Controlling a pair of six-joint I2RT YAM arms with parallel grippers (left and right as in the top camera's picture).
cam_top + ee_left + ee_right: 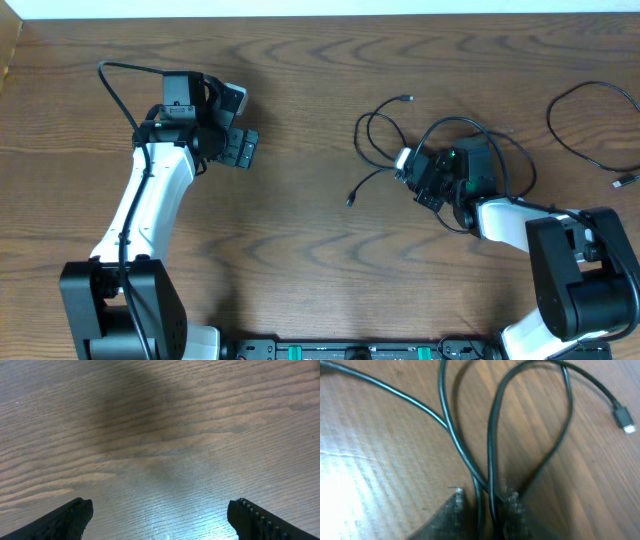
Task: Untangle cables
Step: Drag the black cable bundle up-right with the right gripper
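The right gripper's fingers [456, 509] stand close together with two or three black strands of the cables [491, 445] running between them; through the blur I cannot tell whether the strands are pinched or merely lie in the narrow gap. From the right gripper [485, 504] the strands fan toward twelve o'clock as overlapping loops, and one ends in a small plug [623, 418] at about two o'clock. From overhead, this knot lies at three o'clock on the table [320, 250], with a separate black cable [553, 118] already apart at two o'clock. The left gripper [162, 519], out at ten o'clock, gapes wide over bare wood and holds nothing. The step looks like taking hold of one strand; the next move calls for a sure pinch, then a slow pull away from the crossings.
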